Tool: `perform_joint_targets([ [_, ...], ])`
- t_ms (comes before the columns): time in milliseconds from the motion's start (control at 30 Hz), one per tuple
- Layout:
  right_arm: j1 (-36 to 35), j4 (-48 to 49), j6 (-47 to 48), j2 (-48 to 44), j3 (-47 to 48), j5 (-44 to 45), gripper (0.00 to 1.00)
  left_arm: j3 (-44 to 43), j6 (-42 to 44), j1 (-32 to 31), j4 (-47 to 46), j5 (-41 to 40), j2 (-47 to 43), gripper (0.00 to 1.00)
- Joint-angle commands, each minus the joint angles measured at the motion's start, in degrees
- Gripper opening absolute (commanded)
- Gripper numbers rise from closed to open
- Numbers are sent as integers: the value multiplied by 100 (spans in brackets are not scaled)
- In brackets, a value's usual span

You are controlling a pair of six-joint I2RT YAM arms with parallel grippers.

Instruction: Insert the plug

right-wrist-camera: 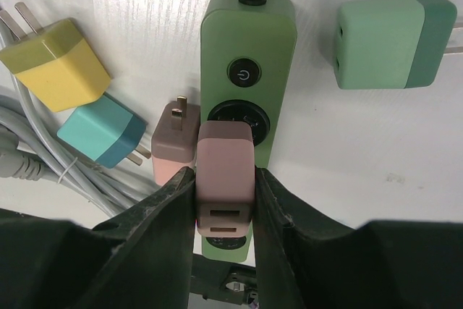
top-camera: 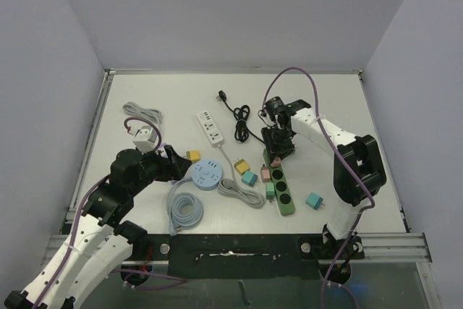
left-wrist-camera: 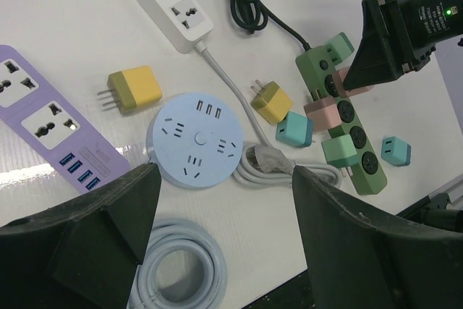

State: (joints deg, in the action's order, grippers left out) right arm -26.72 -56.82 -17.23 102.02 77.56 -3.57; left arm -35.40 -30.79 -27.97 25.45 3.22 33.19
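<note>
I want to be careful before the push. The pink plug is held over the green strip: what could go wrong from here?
1. The pink plug in the right tool hides its prongs and the socket below, so it may miss the holes.
2. A loose brownish plug lies close beside that tool and may get knocked.
3. The left tool is open and away from the green strip, so the strip may slide.

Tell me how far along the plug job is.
Done: the right hand is shut on the pink plug. In hand: it holds the plug over the green power strip. Left: pushing it home and letting go; I can't tell if the prongs are in.
</note>
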Motion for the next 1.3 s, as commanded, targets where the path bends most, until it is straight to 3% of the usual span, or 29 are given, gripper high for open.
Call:
perform_joint_targets([
  [0, -41, 133, -19, 493, -162, 415, 6, -37, 55, 2, -189, -85, -23, 72],
  [167, -115, 332, -212, 785, -397, 663, 0, -37, 60, 2, -181, -106, -23, 72],
  [500, -484, 605, -811, 1074, -451, 1774, 0, -38, 55, 2, -168, -137, 21, 72],
  [667, -507, 902, -812, 848, -657, 1789, 0, -37, 58, 2, -163, -157, 29, 72],
  [833, -261, 1208, -748, 426, -854, 1186, 0, -46, 61, 2, -166, -151, 81, 72],
  [933, -236, 1179, -742, 263, -742, 1003, 7, -46, 64, 10, -163, -155, 103, 72],
  [1133, -239, 1033, -1005, -351, -212, 799, 38, -57, 64, 10, -146, -145, 183, 72],
  [1267, -247, 949, -1107, -697, -167, 869, 48, -73, 57, 10, -146, -125, 244, 72],
])
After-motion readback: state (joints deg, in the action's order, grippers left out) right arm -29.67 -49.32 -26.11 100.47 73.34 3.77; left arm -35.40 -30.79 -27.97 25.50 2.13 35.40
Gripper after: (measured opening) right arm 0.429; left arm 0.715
